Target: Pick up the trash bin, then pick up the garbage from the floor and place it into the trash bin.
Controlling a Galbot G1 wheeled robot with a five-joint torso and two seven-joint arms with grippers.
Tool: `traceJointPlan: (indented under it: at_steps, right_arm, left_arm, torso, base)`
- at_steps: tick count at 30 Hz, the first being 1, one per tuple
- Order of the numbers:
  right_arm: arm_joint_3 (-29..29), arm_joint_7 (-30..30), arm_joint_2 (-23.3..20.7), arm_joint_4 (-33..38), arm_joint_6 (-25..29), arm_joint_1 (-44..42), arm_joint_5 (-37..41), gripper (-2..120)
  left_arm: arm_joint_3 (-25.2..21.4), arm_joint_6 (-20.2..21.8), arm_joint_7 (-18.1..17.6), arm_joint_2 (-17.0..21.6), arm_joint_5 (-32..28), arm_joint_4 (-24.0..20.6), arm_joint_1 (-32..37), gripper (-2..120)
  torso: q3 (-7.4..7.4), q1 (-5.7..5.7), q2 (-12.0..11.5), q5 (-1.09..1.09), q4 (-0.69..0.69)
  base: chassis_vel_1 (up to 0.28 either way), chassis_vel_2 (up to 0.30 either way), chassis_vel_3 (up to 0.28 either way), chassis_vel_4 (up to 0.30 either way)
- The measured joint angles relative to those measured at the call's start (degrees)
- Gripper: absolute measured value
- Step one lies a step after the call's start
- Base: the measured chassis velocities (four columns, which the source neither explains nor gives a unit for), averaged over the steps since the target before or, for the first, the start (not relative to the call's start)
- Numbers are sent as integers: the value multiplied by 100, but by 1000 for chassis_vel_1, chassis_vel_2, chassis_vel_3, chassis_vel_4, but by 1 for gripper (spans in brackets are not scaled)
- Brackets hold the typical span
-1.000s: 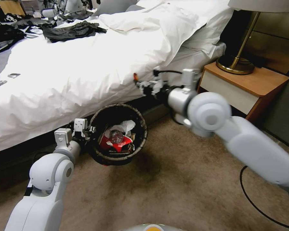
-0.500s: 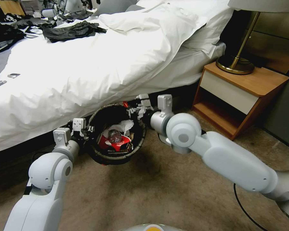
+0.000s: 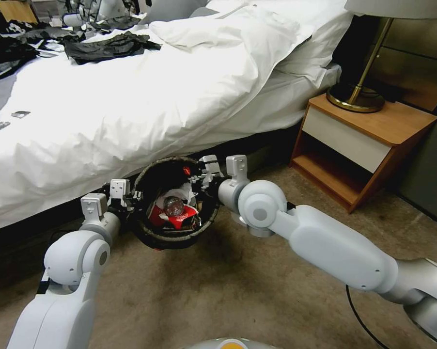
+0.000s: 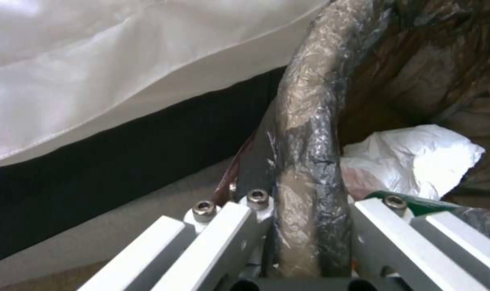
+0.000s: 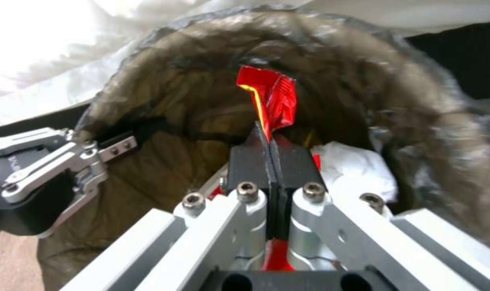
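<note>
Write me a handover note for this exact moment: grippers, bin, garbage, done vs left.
Left gripper: shut on the bin rim, holding it off the carpet beside the bed.
Right gripper: shut on a red wrapper, tip inside the bin mouth.
Already in the bin: bottle, tissue, red wrappers.
Done: bin picked up, several pieces binned.
Left: release the wrapper. No other litter on the carpet in the head view.

White bed [image 3: 131, 97], wooden nightstand [image 3: 373, 131], lamp [image 3: 364, 72].
</note>
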Motion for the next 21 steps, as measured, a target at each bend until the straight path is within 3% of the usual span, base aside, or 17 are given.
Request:
traceJointPlan:
  at_steps: [9, 21]
  right_arm:
    - [-152, 38, 275, -151, -27, 63, -67, 2]
    - [-73, 103, 257, -199, -42, 53, -64, 47]
  left_arm:
    - [-10, 0, 8, 0, -1, 22, -7, 1]
    - [-3, 0, 17, 0, 3, 58, -34, 1]
  torso:
    - [0, 0, 0, 1, 0]
    - [0, 0, 0, 1, -1]
  base:
    - [0, 0, 0, 0]
    - [0, 0, 0, 0]
